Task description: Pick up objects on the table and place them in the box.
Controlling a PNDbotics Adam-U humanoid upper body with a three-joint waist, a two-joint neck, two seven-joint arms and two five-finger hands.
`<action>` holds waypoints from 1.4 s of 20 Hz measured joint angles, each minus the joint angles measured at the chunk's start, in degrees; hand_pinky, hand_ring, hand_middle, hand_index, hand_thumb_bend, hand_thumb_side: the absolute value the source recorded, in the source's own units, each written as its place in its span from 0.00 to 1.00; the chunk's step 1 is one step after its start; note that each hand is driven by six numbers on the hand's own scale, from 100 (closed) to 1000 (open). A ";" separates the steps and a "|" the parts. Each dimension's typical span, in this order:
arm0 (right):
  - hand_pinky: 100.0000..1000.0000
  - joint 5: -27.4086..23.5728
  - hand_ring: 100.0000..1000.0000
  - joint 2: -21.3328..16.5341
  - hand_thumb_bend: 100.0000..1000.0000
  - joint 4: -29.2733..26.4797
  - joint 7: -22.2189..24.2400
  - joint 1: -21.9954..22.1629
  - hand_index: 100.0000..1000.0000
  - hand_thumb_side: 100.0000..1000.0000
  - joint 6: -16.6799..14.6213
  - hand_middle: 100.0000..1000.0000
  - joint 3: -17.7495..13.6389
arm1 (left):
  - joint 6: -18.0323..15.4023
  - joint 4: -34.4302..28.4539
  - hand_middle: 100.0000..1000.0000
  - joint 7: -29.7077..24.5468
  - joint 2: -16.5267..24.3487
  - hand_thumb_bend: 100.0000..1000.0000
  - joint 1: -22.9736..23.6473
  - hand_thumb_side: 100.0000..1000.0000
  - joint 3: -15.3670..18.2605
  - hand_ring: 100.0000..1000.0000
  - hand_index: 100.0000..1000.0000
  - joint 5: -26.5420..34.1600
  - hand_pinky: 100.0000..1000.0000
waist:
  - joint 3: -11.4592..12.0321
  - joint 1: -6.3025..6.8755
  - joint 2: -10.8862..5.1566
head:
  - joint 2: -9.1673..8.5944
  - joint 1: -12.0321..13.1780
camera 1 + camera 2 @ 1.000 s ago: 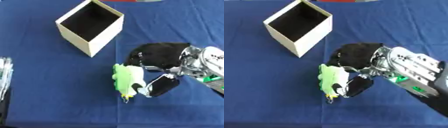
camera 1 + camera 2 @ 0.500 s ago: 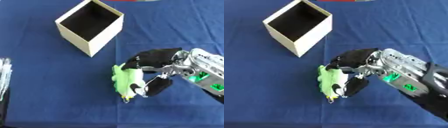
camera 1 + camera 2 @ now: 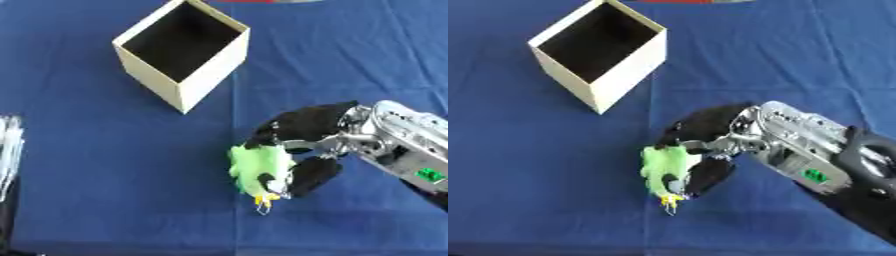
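At the far left edge of the left eye view, a pale, partly cut-off object point(image 3: 7, 150) is seen on the blue desk point(image 3: 105, 200); what it is cannot be told. Further right, toward the top, an open cream box point(image 3: 184, 55) stands upright, its dark inside showing. Below and to the right of it, well apart, a light green toy point(image 3: 259, 167) (with a small yellow tip at its lower end) is held by the right hand point(image 3: 306, 135), whose black fingers point(image 3: 313, 176) are curled round it from the right side.
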 measured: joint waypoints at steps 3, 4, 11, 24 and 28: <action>1.00 1.12 1.00 0.57 0.07 1.17 0.21 -0.21 1.00 0.91 -1.72 0.93 0.32 | -0.01 0.00 0.61 0.00 -0.01 0.24 -0.01 0.57 0.00 0.55 0.82 0.07 0.42 | 0.02 0.02 0.00 | 0.00 0.00; 1.00 1.43 1.00 0.72 0.08 1.42 0.22 -0.26 1.00 0.90 -2.22 0.93 0.36 | -0.01 0.00 0.61 0.00 -0.01 0.25 -0.02 0.58 0.00 0.55 0.82 0.07 0.42 | 0.02 0.02 0.00 | 0.00 -0.01; 0.93 4.80 0.91 1.75 0.20 2.99 -0.13 -0.32 1.00 0.86 -4.12 0.87 0.74 | -0.07 0.00 0.61 0.05 -0.44 0.27 -0.02 0.59 0.00 0.55 0.82 0.10 0.42 | 0.01 0.06 0.00 | 0.00 -0.04; 0.76 8.64 0.69 1.70 0.00 1.63 -8.83 0.43 0.92 0.59 0.07 0.70 0.91 | -0.21 0.00 0.60 0.20 -0.48 0.25 -0.02 0.59 0.00 0.54 0.81 0.13 0.41 | -0.27 0.15 0.04 | 0.00 -0.04; 0.77 5.14 0.70 0.36 0.00 -2.08 -9.32 0.52 0.91 0.45 3.74 0.70 0.11 | -0.18 0.00 0.60 0.17 -0.49 0.25 -0.01 0.59 0.00 0.54 0.81 0.14 0.41 | -0.49 0.16 0.04 | -0.01 -0.01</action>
